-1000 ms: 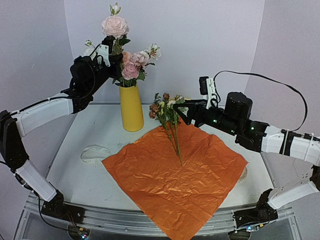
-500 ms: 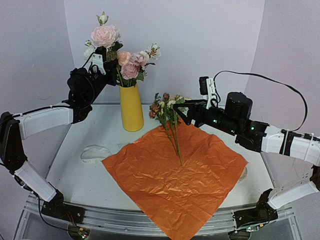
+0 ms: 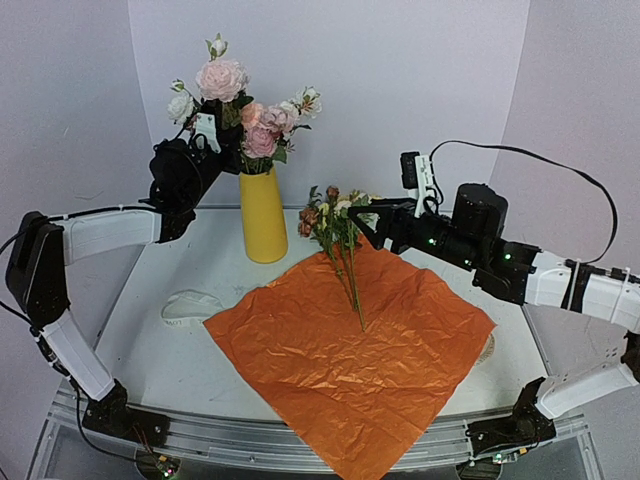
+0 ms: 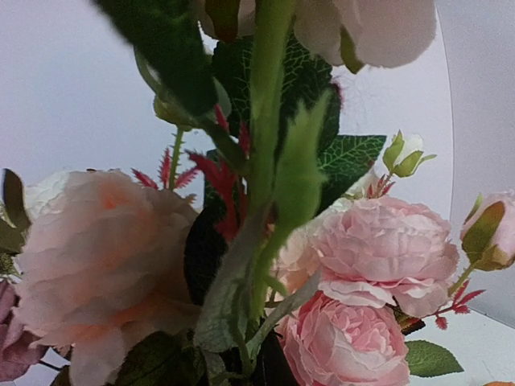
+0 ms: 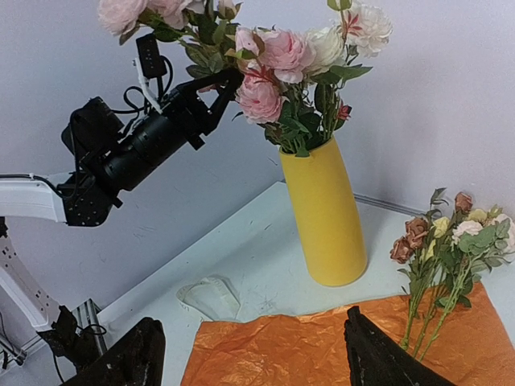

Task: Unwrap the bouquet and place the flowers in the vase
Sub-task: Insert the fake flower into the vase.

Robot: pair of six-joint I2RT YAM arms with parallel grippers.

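vase [image 3: 263,215]: plain bright yellow. wrapping paper [image 3: 350,350]: orange, crinkled all over. flowers [image 3: 335,222]: green stems; rust-brown, cream and pale yellow blooms. roses [image 3: 222,78]: pale pink and white, dark green leaves. bench [image 3: 140,350]: white.

Around me: plain pale lilac walls [image 3: 400,60] on three sides, evenly and softly lit. Under me: one white table [image 3: 150,340], a metal rail [image 3: 250,437] along its near edge.

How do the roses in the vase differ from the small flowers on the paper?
The big pink roses stand upright in the yellow vase; the small rust and yellow flowers lie on the crinkled orange paper. Rose blooms are larger than theirs. Both have green leaves.
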